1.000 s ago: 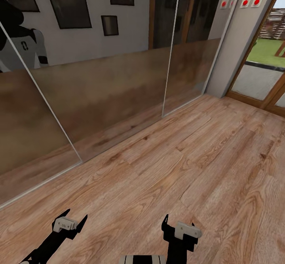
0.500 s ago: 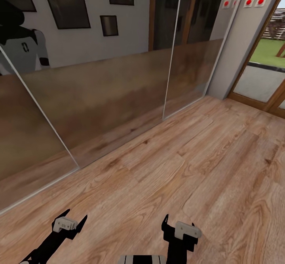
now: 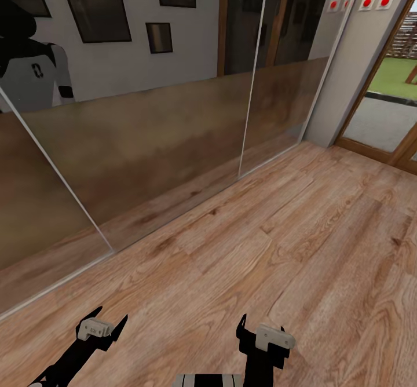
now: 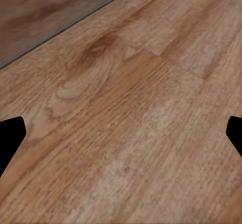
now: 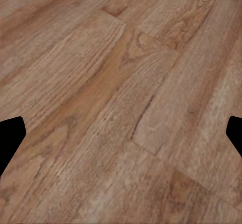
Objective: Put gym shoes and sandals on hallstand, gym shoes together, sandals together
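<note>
the robot stands in the corridor and looks down over the corridor floor [image 3: 301, 248], which is warm brown wood-grain planks. no gym shoe, no sandal and no hallstand appear in these views, so i judge the robot is on its way and searching for them.

the left gripper [image 3: 103, 324] and the right gripper [image 3: 262, 332] are both low at the near edge of the head view, well apart from each other. each one has its two fingers spread wide and holds nothing. in the left wrist view one dark fingertip [image 4: 11, 136] is at each side, with only bare planks between them, and the right wrist view is the same.

ahead is a wall of mirrored sliding panels [image 3: 145, 155], which reflect the floor and, at the far left, the robot's own white and black body [image 3: 32, 68]. on the right, a glass door in a wooden frame [image 3: 382, 114] shows green grass outside.

what could go wrong: the reflected planks look like real floor, so driving toward them could bring the base or the grippers into the mirror. a shoe seen in the reflection could also be taken for a real one. the low grippers could scrape the planks if the trunk drops lower.
</note>
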